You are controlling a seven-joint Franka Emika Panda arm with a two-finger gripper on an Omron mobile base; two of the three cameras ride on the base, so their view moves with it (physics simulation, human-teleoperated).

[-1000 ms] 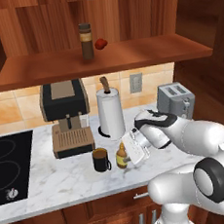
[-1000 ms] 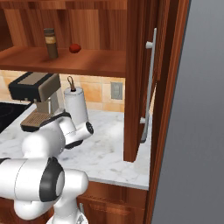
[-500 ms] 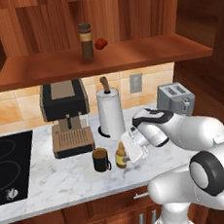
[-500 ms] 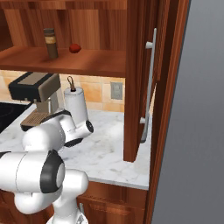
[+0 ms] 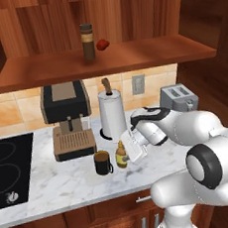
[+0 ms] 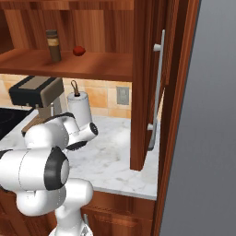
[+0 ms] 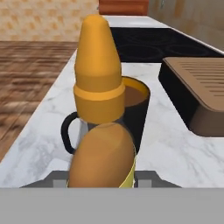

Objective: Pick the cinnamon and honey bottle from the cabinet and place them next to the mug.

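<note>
two dark finger tips of the gripper [image 5: 124, 155] sit pinched on the honey bottle [image 5: 121, 154], low in the middle of the left base view, with the bottle standing upright on the marble counter [image 5: 53, 184]. in the hand view the honey bottle [image 7: 99, 127] rises in the centre of the frame, its yellow pointed cap uppermost and its amber body at the bottom between the finger tips. just behind it in that view stands the mug [image 7: 131, 111], handle turned to the left of the frame; in the left base view the mug [image 5: 102, 162] is just left of the bottle, close beside it, and whether the two touch cannot be told. above them in the left base view a white paper towel roll [image 5: 111, 115] stands upright, and to the left of the roll is the black-and-tan coffee machine [image 5: 68, 118], whose slatted tray shows at the right edge of the hand view. a black stovetop [image 5: 7, 171] takes the lower left of the left base view and a toaster [image 5: 182, 97] sits right of centre. at the top of that view the cinnamon [image 5: 87, 41] stands upright on the shelf of the cabinet [image 5: 129, 54], with a small red lump [image 5: 102, 44] just to its right. in the right base view the cinnamon [image 6: 53, 46] is at upper left with the red lump to its right.
</note>
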